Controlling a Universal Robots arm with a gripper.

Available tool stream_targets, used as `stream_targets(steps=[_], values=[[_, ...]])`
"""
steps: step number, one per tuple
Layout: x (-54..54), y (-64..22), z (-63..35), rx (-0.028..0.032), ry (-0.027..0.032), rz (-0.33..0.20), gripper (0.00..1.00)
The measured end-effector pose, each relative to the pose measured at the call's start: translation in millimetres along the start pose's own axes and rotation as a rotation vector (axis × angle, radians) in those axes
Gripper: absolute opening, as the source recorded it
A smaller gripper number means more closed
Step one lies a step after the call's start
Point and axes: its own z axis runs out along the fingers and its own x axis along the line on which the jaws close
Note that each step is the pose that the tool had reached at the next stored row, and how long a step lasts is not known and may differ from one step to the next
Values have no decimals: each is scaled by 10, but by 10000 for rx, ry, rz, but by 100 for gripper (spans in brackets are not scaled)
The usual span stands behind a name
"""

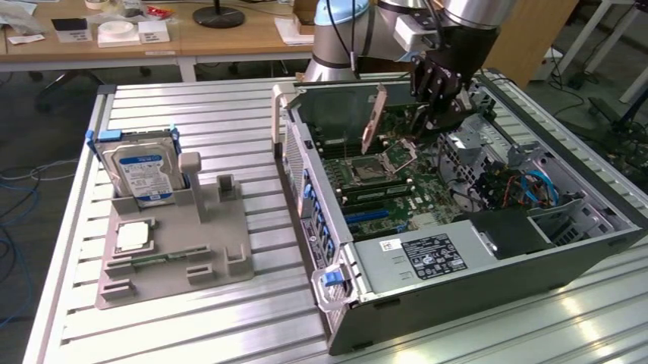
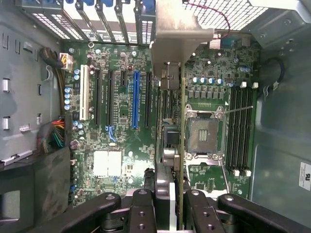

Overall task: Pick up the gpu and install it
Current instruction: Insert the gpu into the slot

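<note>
Jaws pinch the gpu (image 2: 169,135) edge-on above the motherboard (image 2: 116,141), open room on both faces, case walls (image 2: 29,73) well apart.

You have the gripper (image 2: 170,206) clamped on the gpu (image 2: 170,138), which you see edge-on with its silver bracket (image 2: 177,43) at the far end. Beneath it lies the motherboard (image 2: 116,160). The card sits between the blue slot (image 2: 135,99) and the CPU socket (image 2: 203,133).
</note>
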Motion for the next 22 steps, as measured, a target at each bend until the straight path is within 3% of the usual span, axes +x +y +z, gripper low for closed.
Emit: stream_targets(steps=[6, 11, 22], values=[[1, 0, 14, 0, 1, 0, 28], [3, 6, 57, -9, 38, 2, 28], [8, 125, 217, -11, 76, 2, 28]])
